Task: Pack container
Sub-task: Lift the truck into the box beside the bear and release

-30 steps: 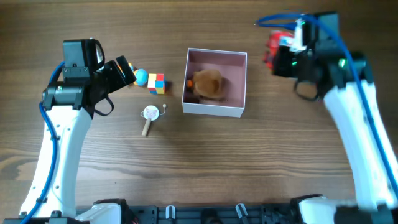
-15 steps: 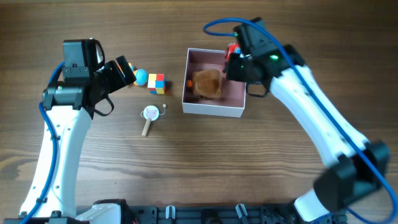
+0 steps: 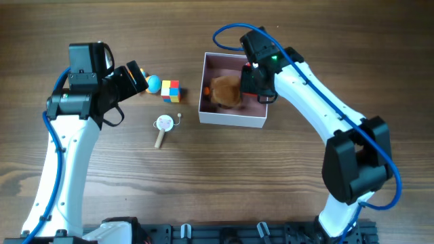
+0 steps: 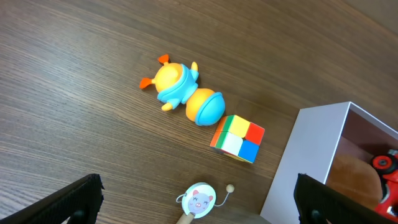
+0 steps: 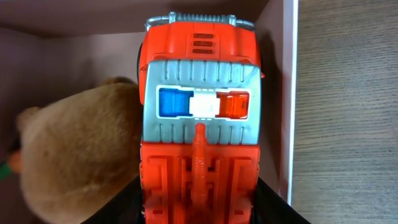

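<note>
The container (image 3: 230, 119) is a square white box with a pale pink inside, at mid-table. It also shows in the left wrist view (image 4: 311, 155) and the right wrist view (image 5: 287, 93). A brown plush toy (image 3: 226, 91) lies in it. My right gripper (image 3: 253, 80) is inside the container's right half, shut on a red fire truck (image 5: 199, 124) between the plush (image 5: 74, 155) and the right wall. My left gripper (image 3: 135, 76) is open and empty, above the table left of the container.
Left of the container lie a blue and orange toy (image 3: 154, 83) (image 4: 176, 84), a colour cube (image 3: 170, 90) (image 4: 237, 138) and a small pig-face rattle drum (image 3: 163, 125) (image 4: 198, 200). A small orange item (image 3: 205, 90) sits at the container's left wall.
My right arm has swung left from outside the container's right side and come down into the container with the red fire truck. The left arm has not moved.
</note>
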`<state>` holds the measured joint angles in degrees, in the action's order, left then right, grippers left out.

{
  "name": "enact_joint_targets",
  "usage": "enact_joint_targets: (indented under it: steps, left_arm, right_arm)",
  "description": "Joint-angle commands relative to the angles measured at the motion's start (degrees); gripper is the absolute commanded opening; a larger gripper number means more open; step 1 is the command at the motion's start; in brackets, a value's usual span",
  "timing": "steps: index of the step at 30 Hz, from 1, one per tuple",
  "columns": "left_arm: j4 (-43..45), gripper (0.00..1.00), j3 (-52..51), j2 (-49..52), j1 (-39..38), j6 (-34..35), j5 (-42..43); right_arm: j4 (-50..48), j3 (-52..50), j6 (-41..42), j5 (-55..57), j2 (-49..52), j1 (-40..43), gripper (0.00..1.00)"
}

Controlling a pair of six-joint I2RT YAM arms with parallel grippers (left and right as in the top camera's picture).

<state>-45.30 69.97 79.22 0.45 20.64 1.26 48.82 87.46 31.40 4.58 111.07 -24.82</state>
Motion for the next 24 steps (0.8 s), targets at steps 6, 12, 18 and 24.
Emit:
enact_joint_targets:
  steps: [6, 12, 18, 24]
  left_arm:
    - [0.0, 1.00, 1.0, 0.0, 0.3, -0.9, 0.7]
    - [0.0, 1.00, 1.0, 0.0, 0.3, -0.9, 0.7]
    - [0.0, 1.00, 1.0, 0.0, 0.3, -0.9, 0.7]
    - [0.0, 1.00, 1.0, 0.0, 0.3, -0.9, 0.6]
  right_arm:
    - [-0.7, -0.1, -8.0, 6.0, 0.9, 1.1, 0.50]
    - [-0.4, 0.9, -14.6, 5.5, -2.6, 0.9, 0.73]
    - [0.3, 0.9, -14.9, 2.4, -11.8, 0.8, 0.80]
    - [2.4, 0.8, -14.7, -12.5, -19.1, 0.0, 0.79]
